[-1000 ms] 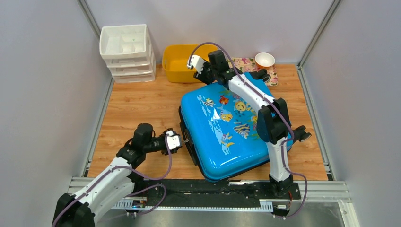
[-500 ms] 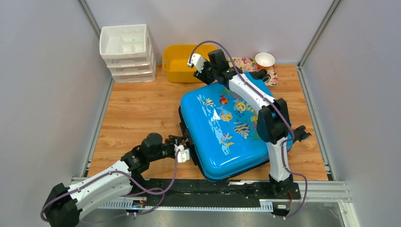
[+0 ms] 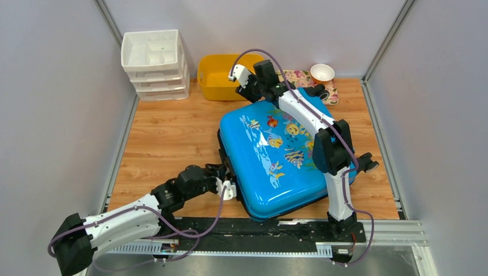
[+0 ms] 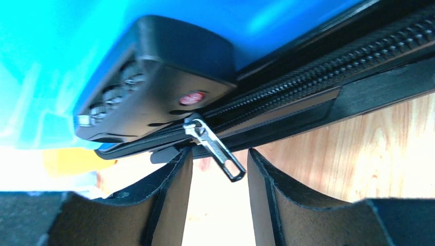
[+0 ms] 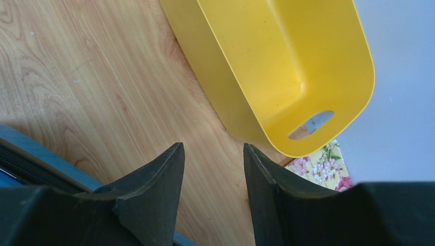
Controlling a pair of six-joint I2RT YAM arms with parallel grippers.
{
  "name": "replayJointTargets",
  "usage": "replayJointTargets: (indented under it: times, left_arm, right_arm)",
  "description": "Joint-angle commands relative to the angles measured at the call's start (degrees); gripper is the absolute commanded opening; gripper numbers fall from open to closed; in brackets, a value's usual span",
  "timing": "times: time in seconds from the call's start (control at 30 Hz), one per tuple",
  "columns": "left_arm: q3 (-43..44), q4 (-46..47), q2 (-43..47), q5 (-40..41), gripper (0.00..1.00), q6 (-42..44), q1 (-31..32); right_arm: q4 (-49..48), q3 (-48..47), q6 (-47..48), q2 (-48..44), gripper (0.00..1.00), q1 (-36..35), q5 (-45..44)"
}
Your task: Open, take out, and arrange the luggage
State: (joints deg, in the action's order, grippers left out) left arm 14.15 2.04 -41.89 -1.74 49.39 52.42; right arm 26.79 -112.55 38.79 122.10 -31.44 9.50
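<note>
Luggage (image 3: 276,161) lies flat and closed on the wooden table (image 3: 167,132) in the top view, right of centre, fish print facing up. The left gripper (image 3: 221,171) sits low at its near-left edge. The right gripper (image 3: 248,95) hangs over its far-left corner, just beside the yellow tub (image 3: 221,77). A white drawer unit (image 3: 154,63) stands far left, and a bowl (image 3: 322,72) rests on a floral mat (image 3: 299,77) far right.

From the left wrist, the fingers (image 4: 174,195) are spread, and the metal zip pull (image 4: 215,148) dangles in the gap between them, below a black lock block (image 4: 154,77) on the blue shell.

From the right wrist, the jaws are spread over bare wood with nothing between them. The tub lies beyond, and the luggage's dark rim shows at lower left.
</note>
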Motion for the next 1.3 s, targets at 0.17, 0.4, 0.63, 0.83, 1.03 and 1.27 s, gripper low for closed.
replayJointTargets:
  times: [0.17,0.4,0.63,0.83,1.03,1.27]
  left_arm:
    - [7.99,-4.15,0.50,2.09,0.43,-2.01,0.93]
    - [6.77,-2.31,-0.30,2.09,0.31,-2.45,1.01]
    - [7.03,-1.77,-1.08,3.58,0.00,-5.70,1.01]
    - [7.73,-5.64,0.40,-2.03,0.00,-13.77,-3.62]
    - [10.02,-7.59,0.23,-14.51,0.00,-25.55,-16.29]
    - [10.81,-0.83,-6.44,-26.12,0.00,-31.62,-30.27]
  right_arm:
    - [17.34,1.02,-3.80,0.50,0.52,-1.43,3.60]
    - [17.51,1.11,-3.98,0.59,0.52,-1.43,3.51]
    - [17.42,1.20,-3.89,0.59,0.52,-1.34,3.60]
    - [18.30,1.63,-2.84,0.15,0.51,-1.26,4.91]
    - [27.43,0.23,4.36,0.50,0.37,-1.43,11.50]
    - [34.38,-0.04,9.90,0.86,0.27,-1.43,18.80]
